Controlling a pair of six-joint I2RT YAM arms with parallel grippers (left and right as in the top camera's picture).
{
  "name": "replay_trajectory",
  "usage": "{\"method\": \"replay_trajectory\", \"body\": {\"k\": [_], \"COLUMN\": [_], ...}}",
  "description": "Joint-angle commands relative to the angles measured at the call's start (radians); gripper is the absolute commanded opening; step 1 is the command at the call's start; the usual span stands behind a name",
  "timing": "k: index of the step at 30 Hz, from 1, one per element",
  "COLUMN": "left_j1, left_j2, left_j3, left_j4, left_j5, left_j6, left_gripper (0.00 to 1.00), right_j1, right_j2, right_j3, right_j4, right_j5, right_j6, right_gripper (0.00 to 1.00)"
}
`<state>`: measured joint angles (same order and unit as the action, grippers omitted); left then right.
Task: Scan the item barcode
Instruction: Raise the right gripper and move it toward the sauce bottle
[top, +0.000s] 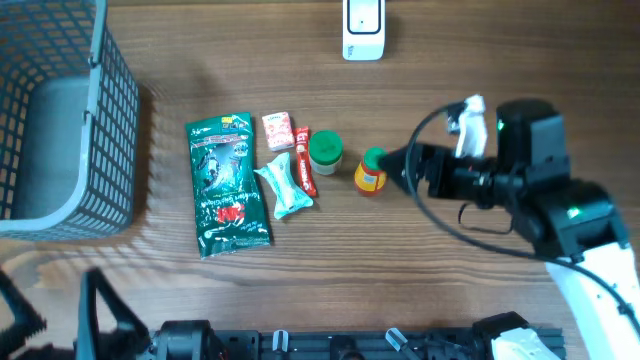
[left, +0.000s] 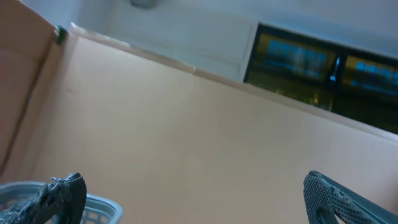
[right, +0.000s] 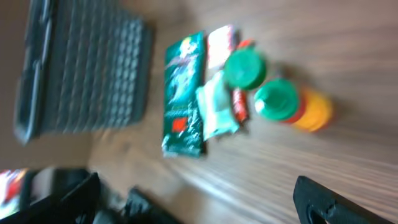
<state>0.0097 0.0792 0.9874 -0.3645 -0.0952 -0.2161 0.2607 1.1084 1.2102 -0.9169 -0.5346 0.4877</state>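
Six items clustered mid-table (top: 480, 80): green packet (top: 228, 185), pink box (top: 278, 131), red sachet (top: 305, 160), pale wrapper (top: 284, 186), green-lid jar (top: 325, 152), yellow bottle (top: 370, 172). White scanner (top: 363, 30) at far edge, well apart from cluster. Basket (top: 60, 120) at left. Right end effector (right: 196, 183) wide open, empty, near bottle. Left end effector (left: 193, 186) wide open, empty.

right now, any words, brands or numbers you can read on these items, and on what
No text is readable.
green packet: printing too small to read.
pink box, red sachet: printing too small.
yellow bottle: label blurred.
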Motion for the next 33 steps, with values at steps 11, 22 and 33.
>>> {"method": "replay_trajectory", "body": {"k": [11,22,33], "left_j1": [0.032,0.032,0.032], "left_j2": [-0.075,-0.075,-0.075], "left_j3": [-0.113,-0.154,-0.185], "left_j4": [0.032,0.029,0.032], "left_j5": [-0.011,-0.011,-0.011], "left_j6": [-0.009,-0.008,-0.008], "left_gripper": [1.0,1.0,1.0], "right_j1": [0.002,0.137,0.19], "right_j2": [0.141,0.544,0.764], "right_j3": [0.08,0.418,0.507], "right_j4": [0.026,-0.308,-0.409], "right_j5": [0.114,0.406,0.45], "right_j6": [0.208,0.299,0.241], "right_gripper": [1.0,0.99,0.99]}}
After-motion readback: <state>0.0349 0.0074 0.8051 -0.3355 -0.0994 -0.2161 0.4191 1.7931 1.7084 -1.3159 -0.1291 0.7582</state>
